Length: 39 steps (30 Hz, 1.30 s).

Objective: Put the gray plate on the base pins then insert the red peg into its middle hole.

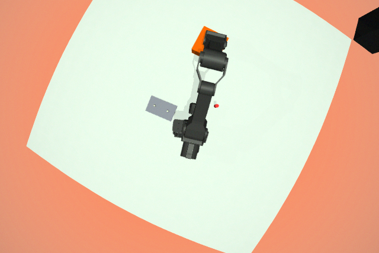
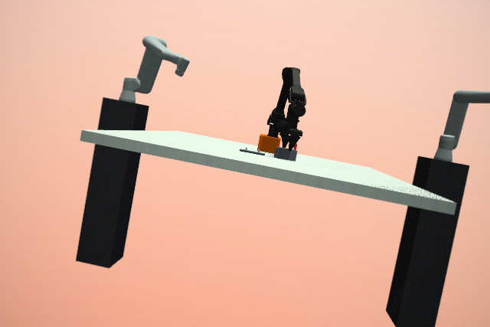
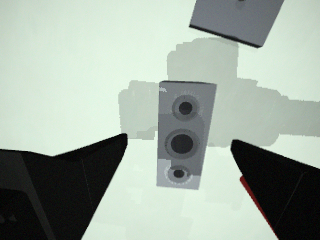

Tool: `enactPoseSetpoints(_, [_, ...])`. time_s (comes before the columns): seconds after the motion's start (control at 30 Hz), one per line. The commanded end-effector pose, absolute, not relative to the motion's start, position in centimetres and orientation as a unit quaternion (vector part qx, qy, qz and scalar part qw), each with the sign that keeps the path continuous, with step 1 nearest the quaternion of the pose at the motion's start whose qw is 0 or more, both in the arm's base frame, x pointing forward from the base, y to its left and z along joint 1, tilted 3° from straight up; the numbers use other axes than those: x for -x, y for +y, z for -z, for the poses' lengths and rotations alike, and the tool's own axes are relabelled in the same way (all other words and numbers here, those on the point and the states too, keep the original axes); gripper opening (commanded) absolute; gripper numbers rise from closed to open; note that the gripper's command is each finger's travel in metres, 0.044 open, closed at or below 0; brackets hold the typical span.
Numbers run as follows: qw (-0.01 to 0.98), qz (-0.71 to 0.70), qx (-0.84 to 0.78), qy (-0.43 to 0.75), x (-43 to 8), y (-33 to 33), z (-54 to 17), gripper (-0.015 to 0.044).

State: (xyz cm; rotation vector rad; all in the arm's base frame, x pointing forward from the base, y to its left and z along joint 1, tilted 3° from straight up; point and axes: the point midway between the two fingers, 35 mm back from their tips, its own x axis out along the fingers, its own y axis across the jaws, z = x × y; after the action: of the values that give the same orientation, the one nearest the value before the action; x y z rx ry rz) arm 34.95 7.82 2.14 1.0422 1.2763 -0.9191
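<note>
Currently hovers with the black two-fingered gripper (image 2: 288, 148) (image 3: 178, 141) spread open, fingertips either side of the gray three-holed plate (image 2: 285, 153) (image 3: 166, 127). Shows plate on pale table (image 1: 106, 167) (image 2: 197, 149) (image 3: 50, 75), near gray two-pinned base (image 1: 160, 108) (image 2: 252, 152) (image 3: 235, 22); slim red peg (image 1: 216, 105) (image 2: 295, 146) (image 3: 256, 202) apart from both.

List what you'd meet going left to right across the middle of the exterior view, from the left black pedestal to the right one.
Left pedestal → base → plate → right pedestal

Gray three-holed plate (image 2: 285, 153) (image 3: 170, 125) off the two-pinned base (image 1: 161, 108) (image 2: 252, 152) (image 3: 235, 22); red peg (image 1: 216, 105) (image 2: 295, 146) (image 3: 257, 202) apart.
</note>
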Motion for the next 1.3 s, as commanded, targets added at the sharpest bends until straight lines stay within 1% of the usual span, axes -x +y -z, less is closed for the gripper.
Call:
enactPoseSetpoints(0.0, [0.586,0.399,-0.446,0.546,-34.9,7.7,-1.4,0.0440])
enactPoseSetpoints(0.67, [0.586,0.399,-0.446,0.546,-35.0,7.8,1.6,0.0440])
enactPoseSetpoints(1.07, [0.586,0.399,-0.446,0.546,-35.0,7.8,1.6,0.0125])
enactPoseSetpoints(1.27, [0.586,0.399,-0.446,0.546,-35.0,7.8,1.6,0.0085])
